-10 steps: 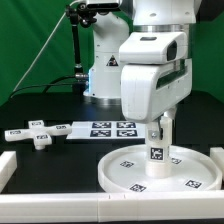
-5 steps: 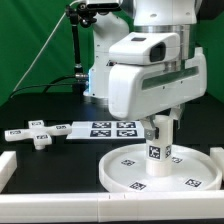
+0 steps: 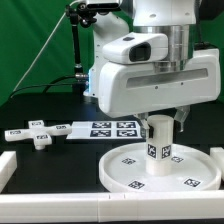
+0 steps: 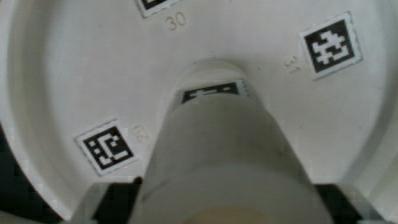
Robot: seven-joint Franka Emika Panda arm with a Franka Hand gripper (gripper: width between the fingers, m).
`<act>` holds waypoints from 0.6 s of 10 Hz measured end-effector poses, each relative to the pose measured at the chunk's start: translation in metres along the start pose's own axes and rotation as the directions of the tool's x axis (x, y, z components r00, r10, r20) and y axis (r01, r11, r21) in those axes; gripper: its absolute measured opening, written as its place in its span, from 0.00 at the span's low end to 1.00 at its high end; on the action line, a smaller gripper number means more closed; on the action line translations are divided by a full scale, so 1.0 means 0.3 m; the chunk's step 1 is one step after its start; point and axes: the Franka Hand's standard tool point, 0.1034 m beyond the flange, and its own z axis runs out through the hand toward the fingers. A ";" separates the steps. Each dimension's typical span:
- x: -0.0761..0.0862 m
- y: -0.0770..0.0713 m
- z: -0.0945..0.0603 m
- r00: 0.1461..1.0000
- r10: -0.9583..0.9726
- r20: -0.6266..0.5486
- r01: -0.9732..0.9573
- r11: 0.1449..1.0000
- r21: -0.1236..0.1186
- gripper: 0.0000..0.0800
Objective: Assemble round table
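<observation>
The large rimmed round disc (image 3: 160,170) lies on the black table at the front of the exterior view's right. The thick short cylinder (image 3: 159,142) stands upright on the disc's middle. My gripper (image 3: 160,121) is shut on the cylinder's top from above, and its fingers are in sight below the hand. In the wrist view the cylinder (image 4: 222,150) runs between the two black finger pads (image 4: 116,200) down to the disc (image 4: 89,70). The small cross-shaped piece (image 3: 38,134) lies on the table at the exterior view's left.
The marker board (image 3: 103,128) lies behind the disc. A long white border rail (image 3: 60,211) runs along the table's front and another (image 3: 6,168) along its left side. The robot's base (image 3: 100,75) and a black stand (image 3: 78,40) are at the back.
The hand has turned about its upright axis over the cylinder. The cylinder has turned with it and stays on the disc's middle.
</observation>
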 end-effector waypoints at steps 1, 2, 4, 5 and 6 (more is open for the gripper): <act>-0.001 0.002 0.001 0.997 0.074 -0.005 -0.074 0.997 0.000 0.51; 0.000 0.004 0.001 0.981 0.192 -0.010 -0.192 0.981 0.000 0.51; -0.002 0.007 0.003 0.930 0.368 -0.017 -0.368 0.930 0.000 0.51; -0.003 0.008 0.003 0.882 0.472 -0.016 -0.472 0.882 0.002 0.51; -0.003 0.007 0.003 0.836 0.549 -0.015 -0.549 0.836 0.006 0.51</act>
